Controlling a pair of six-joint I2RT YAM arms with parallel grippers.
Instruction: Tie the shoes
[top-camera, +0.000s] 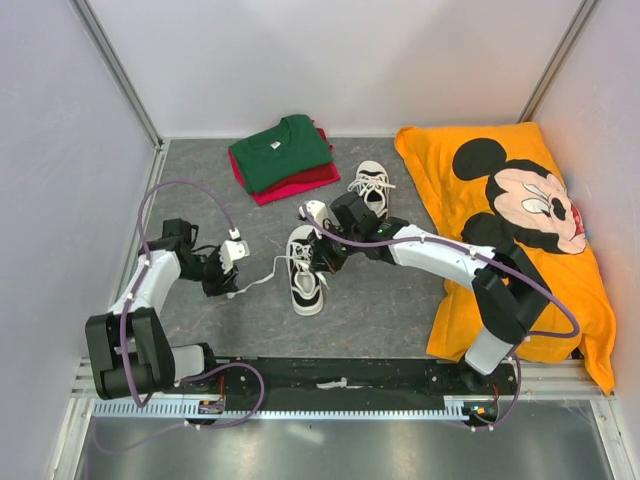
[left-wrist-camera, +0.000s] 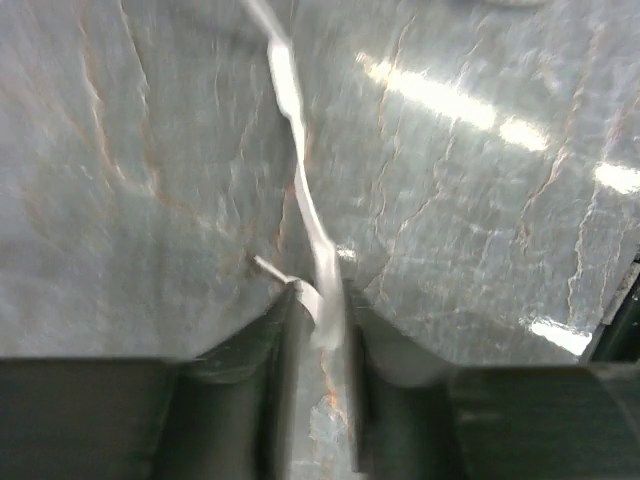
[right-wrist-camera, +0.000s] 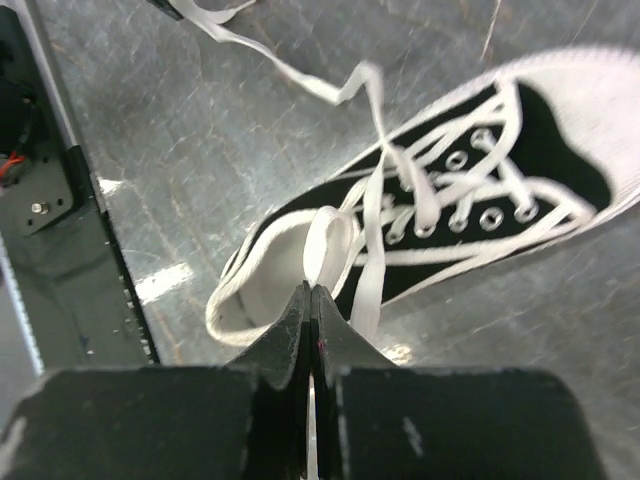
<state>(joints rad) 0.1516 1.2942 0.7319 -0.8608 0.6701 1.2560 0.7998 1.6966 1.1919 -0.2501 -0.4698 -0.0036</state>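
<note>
Closest to the viewer, two robot arms rise from the near edge of a grey stone-patterned bench (top-camera: 380, 310). The left arm bends toward the left wall and reaches inward; its left tool (top-camera: 232, 262) sits low over the bench, to the left of the shoes. In the wrist view its two fingers stand slightly parted, and a flat white lace (left-wrist-camera: 300, 180) runs between them and away across the bench surface. From above, this lace trails rightward to the near shoe (top-camera: 306, 290), a small black sneaker with a white sole, lying near the middle of the bench.

The right arm reaches in from the right, with the right tool (top-camera: 322, 252) over that shoe. Its fingers are pressed together, pinching a lace loop (right-wrist-camera: 330, 245) just above the shoe's opening. Crossed white lacing runs down the black canvas toward the white toe.

A little farther back and to the right, the far shoe (top-camera: 372, 188) sits apart from the first, its laces loose. Behind it to the left, a folded green shirt (top-camera: 282, 150) lies on red clothing (top-camera: 295, 185). An orange blanket (top-camera: 430, 160) with a cartoon mouse covers the right side.
</note>
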